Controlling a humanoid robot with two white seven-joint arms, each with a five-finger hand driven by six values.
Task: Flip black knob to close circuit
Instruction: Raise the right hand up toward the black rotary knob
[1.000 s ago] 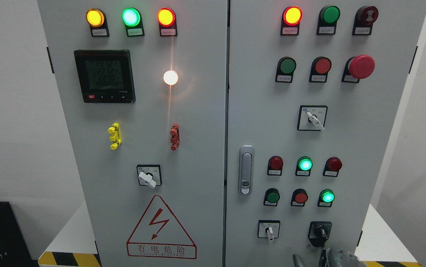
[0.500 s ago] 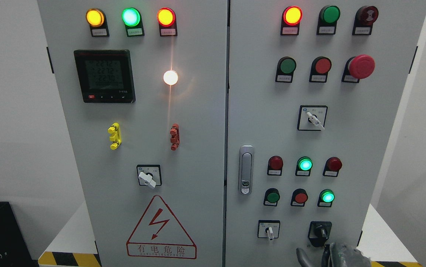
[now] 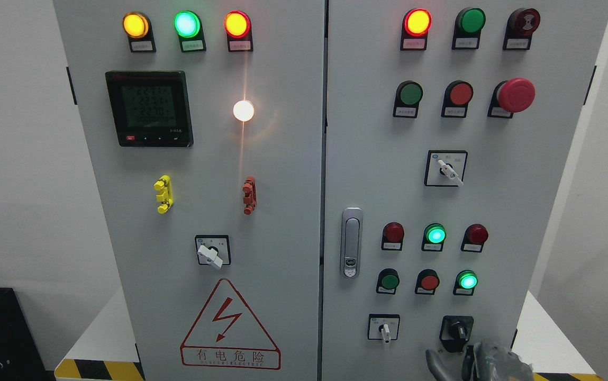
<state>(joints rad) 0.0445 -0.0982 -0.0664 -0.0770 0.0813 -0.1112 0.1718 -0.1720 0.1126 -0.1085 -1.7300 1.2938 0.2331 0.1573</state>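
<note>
The black knob (image 3: 457,332) sits on a black plate at the lower right of the right cabinet door (image 3: 372,159), its grip pointing roughly upright. My right hand (image 3: 475,364) rises from the bottom edge just below the knob, with a grey thumb-like finger (image 3: 435,363) to its left. The fingers are spread and hold nothing. The hand is a little below the knob and does not touch it. My left arm is out of view.
A white selector switch (image 3: 384,329) sits left of the knob. Above are red and green buttons with two lit green lamps (image 3: 435,234). A door handle (image 3: 351,242) is at the door's left edge. The left door carries a meter (image 3: 149,108) and a warning sign (image 3: 228,328).
My right hand has risen from the bottom edge toward the black knob and shows more of its fingers. The knob and the lamps have not changed.
</note>
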